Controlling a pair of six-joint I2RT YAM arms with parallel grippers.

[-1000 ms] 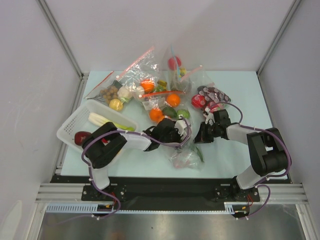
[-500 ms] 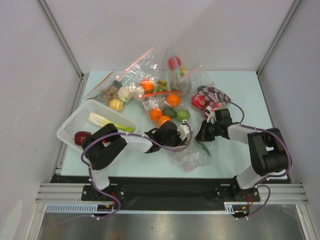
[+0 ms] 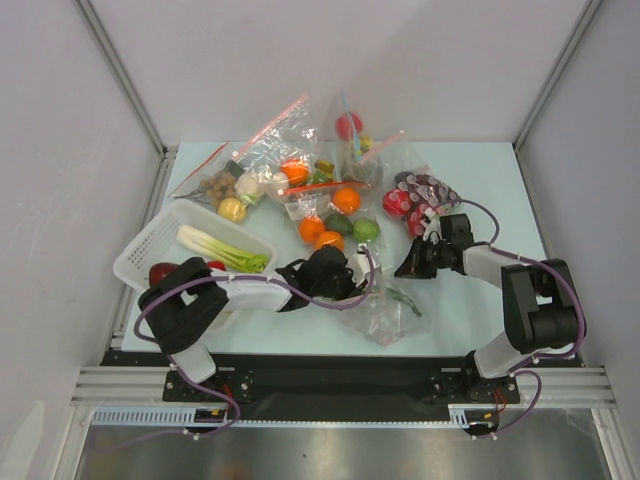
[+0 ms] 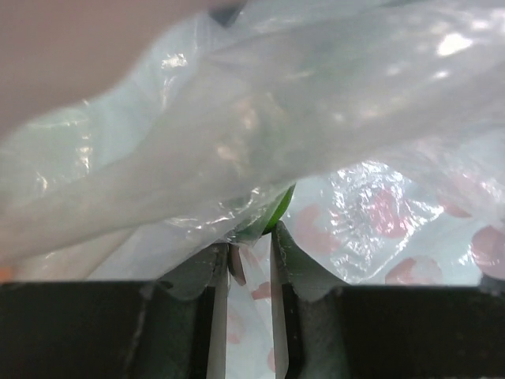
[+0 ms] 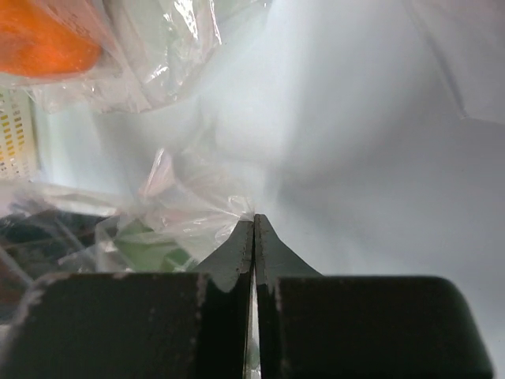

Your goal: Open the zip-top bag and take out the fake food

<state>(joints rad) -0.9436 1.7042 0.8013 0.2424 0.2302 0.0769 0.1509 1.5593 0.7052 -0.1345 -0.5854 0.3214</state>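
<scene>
The zip-top bag [image 3: 387, 306] lies crumpled between my two grippers, clear film with pink marks and a green piece [image 3: 403, 294] inside. My left gripper [image 3: 357, 275] reaches in from the left. In the left wrist view its jaws [image 4: 252, 241] stand narrow, with bag film [image 4: 237, 134] between them and a green piece [image 4: 278, 210] at the tips. My right gripper [image 3: 404, 269] is shut, pinching a gathered edge of the film [image 5: 207, 207] at its tips [image 5: 254, 217]. A leek [image 3: 222, 250] and a dark red apple [image 3: 160, 272] lie in the white basket [image 3: 150, 238].
Oranges [image 3: 312, 228] and green pieces [image 3: 365, 229] lie behind the grippers. Further back are smaller bags: brown balls [image 3: 213, 186], a red-strip bag [image 3: 285, 135], purple grapes [image 3: 422, 192]. Grey walls close in the left, right and back.
My left gripper's jaws have narrowed onto the bag and its elbow has dropped to the left. The bag slid slightly right. The right gripper moved a little right, staying shut.
</scene>
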